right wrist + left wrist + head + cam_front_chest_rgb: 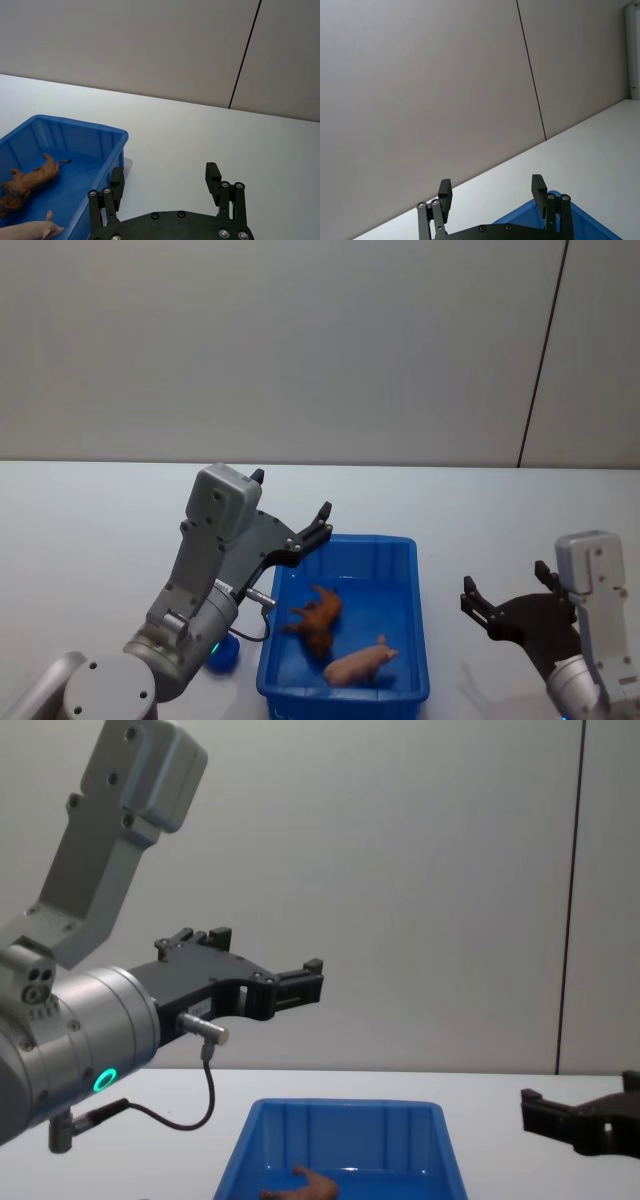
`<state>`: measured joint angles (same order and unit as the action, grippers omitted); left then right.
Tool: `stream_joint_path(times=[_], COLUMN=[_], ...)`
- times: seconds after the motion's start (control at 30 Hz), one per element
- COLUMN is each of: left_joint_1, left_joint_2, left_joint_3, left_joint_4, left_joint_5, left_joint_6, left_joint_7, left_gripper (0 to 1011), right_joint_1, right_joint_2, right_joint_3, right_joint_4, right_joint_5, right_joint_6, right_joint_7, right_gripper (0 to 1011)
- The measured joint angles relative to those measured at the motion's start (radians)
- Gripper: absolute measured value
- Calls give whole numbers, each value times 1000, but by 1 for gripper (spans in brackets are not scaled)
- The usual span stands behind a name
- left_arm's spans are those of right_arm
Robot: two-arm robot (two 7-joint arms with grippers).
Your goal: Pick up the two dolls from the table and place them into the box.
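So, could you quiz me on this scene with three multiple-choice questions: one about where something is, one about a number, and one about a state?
1. Where are the reddish-brown toy animal and the pale pink toy animal?
A. On a shelf
B. Inside the bright blue plastic bin
C. In the grippers

2. How many toy animals lie in the bin?
A. One
B. Two
C. Three

3. What state is the left gripper, raised above the bin, in?
A. Open and empty
B. Shut on the pink toy
C. Shut on the brown toy

Answers:
1 B, both lie on the bin's floor.
2 B, one brown, one pink.
3 A, its fingers stand apart with nothing between; the right gripper, beside the bin, is open too.
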<state>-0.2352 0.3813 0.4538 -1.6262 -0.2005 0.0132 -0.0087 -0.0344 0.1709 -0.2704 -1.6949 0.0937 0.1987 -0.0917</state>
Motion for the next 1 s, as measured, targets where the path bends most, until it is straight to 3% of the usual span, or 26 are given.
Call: stream_joint_path(times=[0.37, 1.0], left_joint_1=[16, 95], left_joint_2=[1, 40], left_joint_3=[-7, -43], left_joint_4=[-8, -35], left_joint_5=[-36, -208], left_joint_6=[17, 87], left_joint_7=[39, 153], left_gripper=[1001, 1001], right_joint_1=[-11, -18], right_joint_2=[9, 14], right_joint_3=[7, 11], right_joint_4=[-13, -20], right_joint_5=[7, 10], right_joint_6=[1, 2], right_joint_7=[-15, -24], right_gripper=[1001, 1001])
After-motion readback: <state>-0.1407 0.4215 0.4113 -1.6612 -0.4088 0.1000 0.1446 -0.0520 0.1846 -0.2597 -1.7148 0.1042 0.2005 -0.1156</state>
